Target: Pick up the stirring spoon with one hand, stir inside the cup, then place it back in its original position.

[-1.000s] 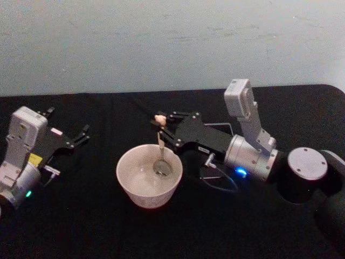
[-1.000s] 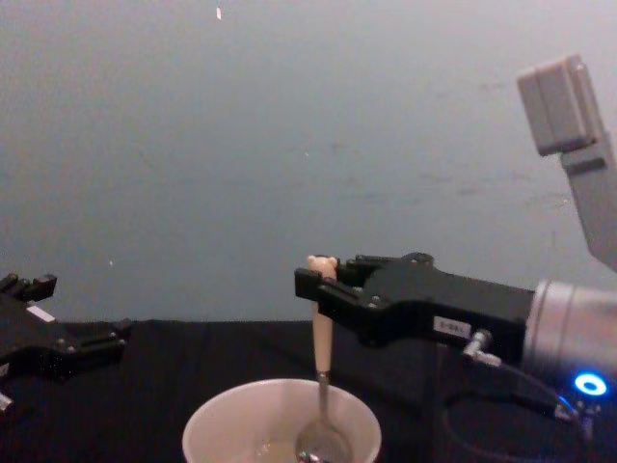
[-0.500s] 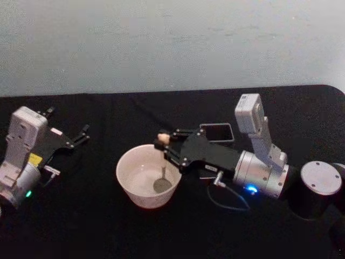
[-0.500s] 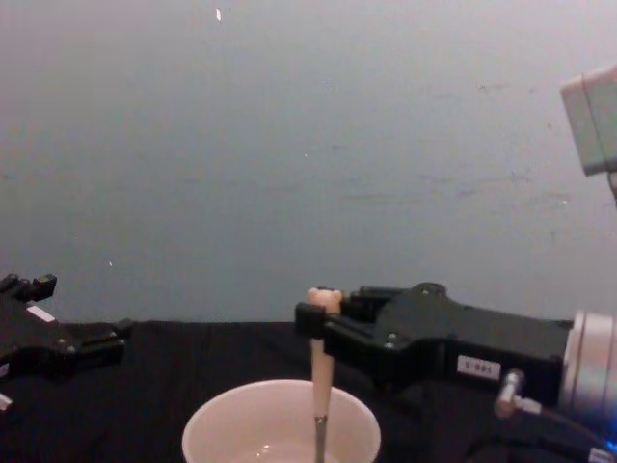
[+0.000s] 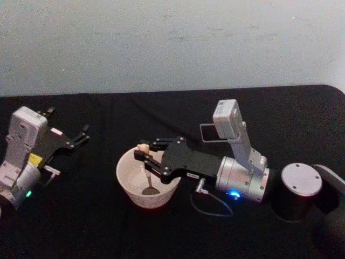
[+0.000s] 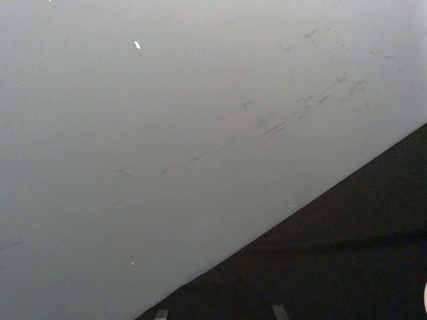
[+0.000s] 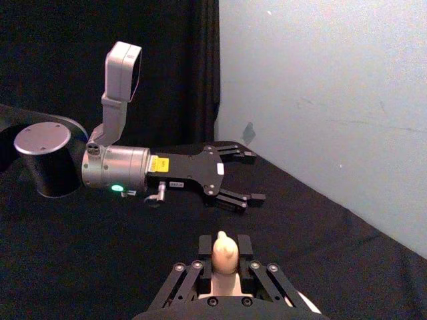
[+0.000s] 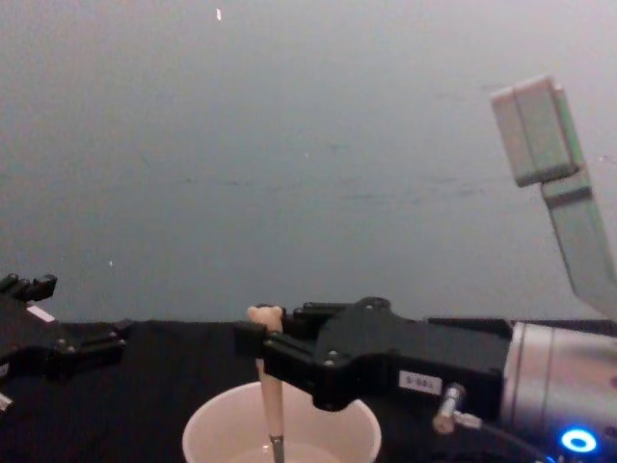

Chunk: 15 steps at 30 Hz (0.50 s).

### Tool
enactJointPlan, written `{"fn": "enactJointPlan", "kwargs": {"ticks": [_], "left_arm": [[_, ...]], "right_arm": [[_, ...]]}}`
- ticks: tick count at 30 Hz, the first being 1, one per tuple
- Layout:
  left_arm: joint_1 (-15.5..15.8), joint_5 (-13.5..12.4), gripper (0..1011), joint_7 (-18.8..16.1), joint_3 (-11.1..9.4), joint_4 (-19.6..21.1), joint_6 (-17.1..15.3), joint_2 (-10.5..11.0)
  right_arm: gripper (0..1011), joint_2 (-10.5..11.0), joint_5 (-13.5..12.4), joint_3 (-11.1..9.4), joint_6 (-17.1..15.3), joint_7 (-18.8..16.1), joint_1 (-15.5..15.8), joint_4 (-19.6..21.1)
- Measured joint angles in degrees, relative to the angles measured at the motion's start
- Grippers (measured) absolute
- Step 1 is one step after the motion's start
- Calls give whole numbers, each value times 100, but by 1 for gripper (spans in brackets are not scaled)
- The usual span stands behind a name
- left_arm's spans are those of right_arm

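Observation:
The cream-white cup (image 5: 125, 175) stands at the middle of the black table, and its rim (image 8: 206, 420) shows low in the chest view. The stirring spoon (image 5: 146, 174) hangs upright inside the cup, bear head up and bowl down near the cup's floor. My right gripper (image 5: 143, 154) is shut on the spoon's beige handle (image 8: 273, 405) just under the bear head (image 7: 225, 251). My left gripper (image 5: 81, 137) rests open at the table's left, well apart from the cup. The right wrist view also shows the left gripper (image 7: 256, 177), with its fingers spread.
A light grey square holder (image 5: 209, 131) stands behind my right forearm, partly hidden by the wrist camera. A thin cable loop (image 5: 214, 207) hangs under the right wrist. The pale wall (image 6: 167, 120) runs along the table's far edge.
My right gripper has carried the spoon from the cup's right side across to its left-centre. The whole right forearm has shifted left. The left arm has not moved.

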<state>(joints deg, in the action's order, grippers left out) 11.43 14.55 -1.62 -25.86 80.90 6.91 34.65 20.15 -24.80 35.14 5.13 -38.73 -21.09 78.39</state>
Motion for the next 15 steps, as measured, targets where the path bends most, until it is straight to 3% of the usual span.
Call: {"fn": "enactJointPlan", "kwargs": {"ticks": [15], "left_arm": [[0,0,1001,0,0,0,0,0]], "right_arm": [[224,-370,208,36,51,265,-423,-580]]}}
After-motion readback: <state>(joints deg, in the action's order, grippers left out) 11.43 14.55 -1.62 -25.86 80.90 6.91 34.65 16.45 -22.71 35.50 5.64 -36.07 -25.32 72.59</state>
